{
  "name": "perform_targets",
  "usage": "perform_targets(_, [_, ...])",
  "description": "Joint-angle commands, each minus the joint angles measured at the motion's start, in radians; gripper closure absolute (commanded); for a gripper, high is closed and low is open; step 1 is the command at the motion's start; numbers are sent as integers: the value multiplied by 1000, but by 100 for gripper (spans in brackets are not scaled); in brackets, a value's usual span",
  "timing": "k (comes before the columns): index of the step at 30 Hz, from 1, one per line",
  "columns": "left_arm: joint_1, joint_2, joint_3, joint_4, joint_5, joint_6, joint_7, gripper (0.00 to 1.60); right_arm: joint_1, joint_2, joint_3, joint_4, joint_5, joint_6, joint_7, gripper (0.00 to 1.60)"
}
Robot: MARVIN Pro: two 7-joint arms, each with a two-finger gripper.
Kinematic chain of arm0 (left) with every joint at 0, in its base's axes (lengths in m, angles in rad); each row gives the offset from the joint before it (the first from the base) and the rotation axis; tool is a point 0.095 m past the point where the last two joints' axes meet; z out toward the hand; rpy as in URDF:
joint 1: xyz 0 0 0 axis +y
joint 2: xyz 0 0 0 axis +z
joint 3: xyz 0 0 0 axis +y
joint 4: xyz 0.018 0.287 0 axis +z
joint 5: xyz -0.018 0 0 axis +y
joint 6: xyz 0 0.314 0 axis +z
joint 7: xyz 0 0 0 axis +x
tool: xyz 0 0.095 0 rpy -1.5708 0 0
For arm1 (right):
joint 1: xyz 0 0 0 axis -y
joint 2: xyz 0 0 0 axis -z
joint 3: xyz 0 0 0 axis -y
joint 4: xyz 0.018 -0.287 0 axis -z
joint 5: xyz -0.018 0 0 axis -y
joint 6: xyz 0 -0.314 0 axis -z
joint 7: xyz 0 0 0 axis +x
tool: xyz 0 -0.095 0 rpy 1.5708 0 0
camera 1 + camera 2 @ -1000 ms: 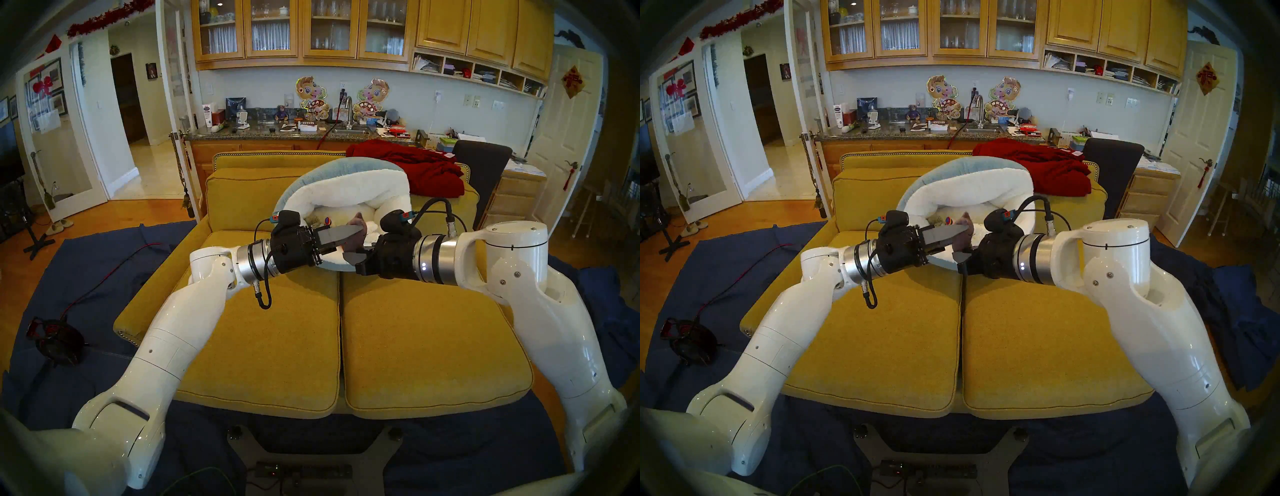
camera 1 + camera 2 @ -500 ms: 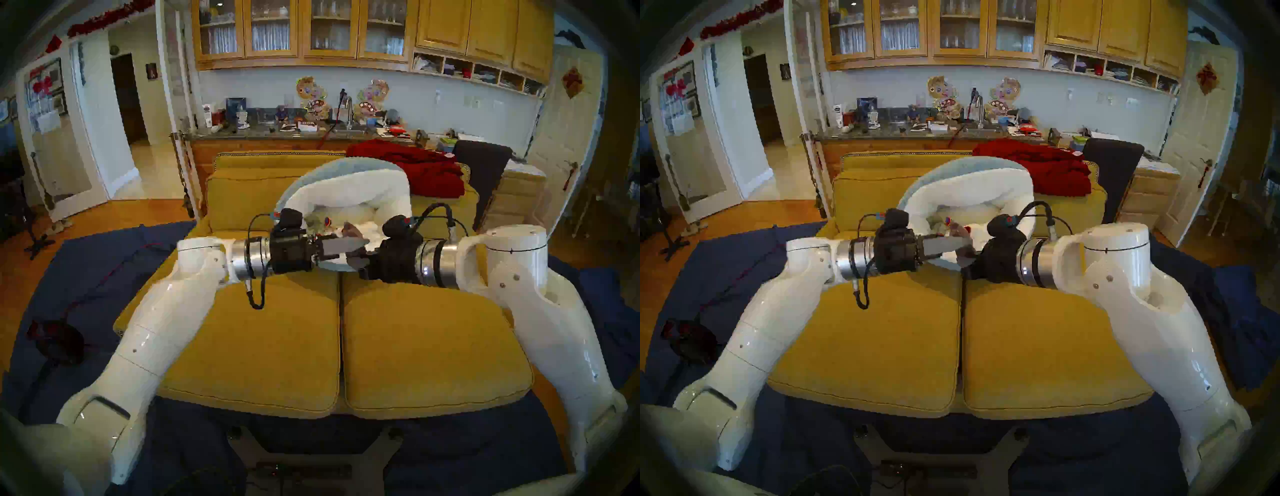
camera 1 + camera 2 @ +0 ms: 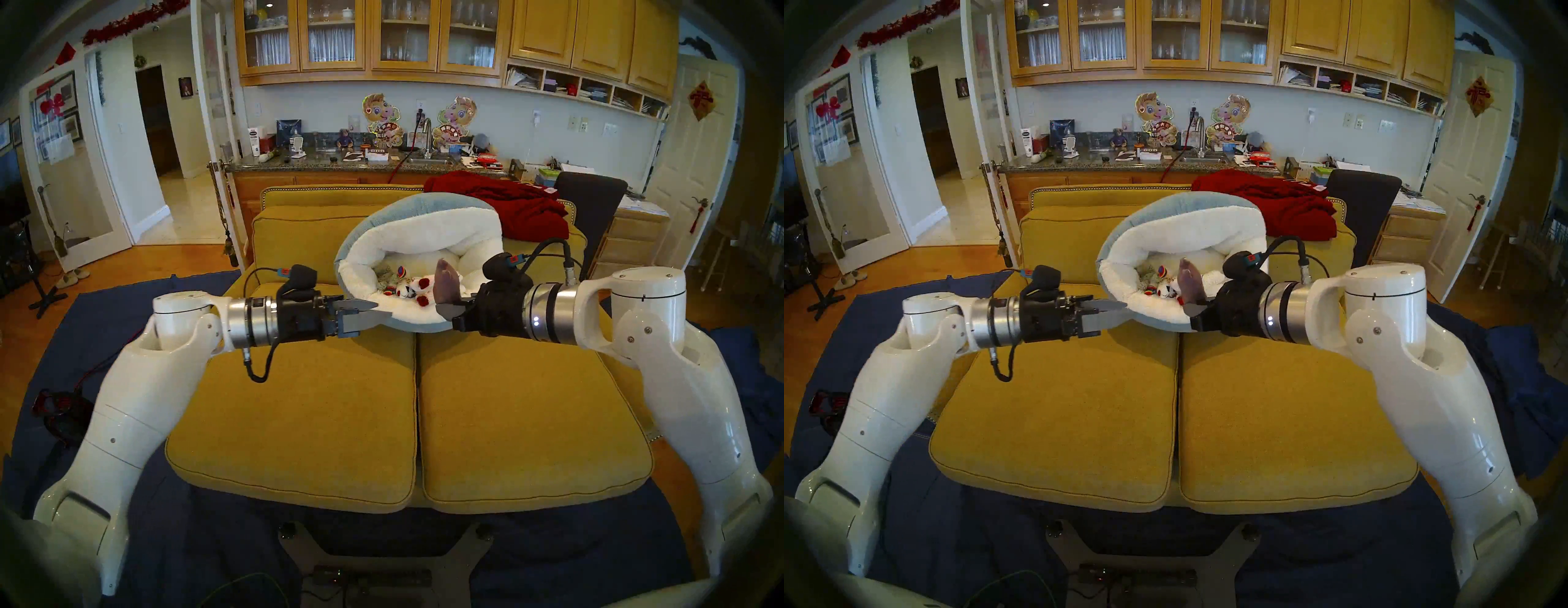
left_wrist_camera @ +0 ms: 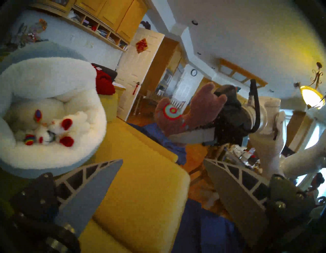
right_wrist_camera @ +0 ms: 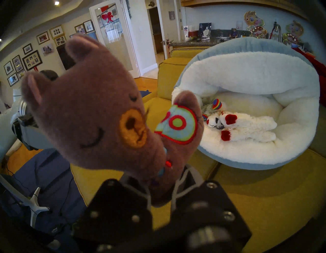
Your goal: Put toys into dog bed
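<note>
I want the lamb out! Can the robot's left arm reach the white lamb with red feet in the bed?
Probably yes: the open left pincer sits beside the pale blue dog bed, nothing covering the fluffy white red-footed lamb.

A mustard-yellow sofa (image 3: 322,416) carries the dog bed (image 3: 407,325) at its back, beside a dark-red blanket (image 3: 517,208).
</note>
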State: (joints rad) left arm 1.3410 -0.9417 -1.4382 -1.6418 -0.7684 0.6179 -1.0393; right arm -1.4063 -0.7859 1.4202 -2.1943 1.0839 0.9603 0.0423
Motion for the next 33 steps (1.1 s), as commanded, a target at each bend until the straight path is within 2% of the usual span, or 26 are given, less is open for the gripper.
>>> perform_targets(1, [46, 57, -63, -39, 14, -76, -30, 0, 31, 25, 28, -1, -4, 0, 6, 160])
perform_targets(6, [68, 59, -84, -30, 18, -93, -41, 0, 93, 44, 9, 54, 16, 0, 32, 160])
perform_targets(9, [75, 67, -89, -30, 13, -86, -61, 0, 128, 46, 8, 96, 4, 0, 44, 160])
perform_targets(10, [76, 67, -90, -30, 14, -86, -61, 0, 158, 48, -6, 121, 4, 0, 48, 160])
perform_targets(11, [76, 67, -90, -30, 15, -86, -61, 0, 135, 42, 16, 119, -7, 0, 53, 160])
perform_targets(13, [77, 67, -91, -30, 15, -86, -62, 0, 163, 43, 2, 140, -8, 0, 56, 160])
perform_targets(18, [78, 67, -91, -30, 18, -88, -64, 0, 192, 24, 10, 195, -28, 0, 69, 160])
perform_targets(25, [79, 69, -90, -29, 21, -89, -65, 0, 244, 1, -17, 265, -66, 0, 85, 160])
perform_targets(33, [80, 72, -87, -28, 23, -90, -65, 0, 322, -70, -99, 329, -123, -3, 92, 160])
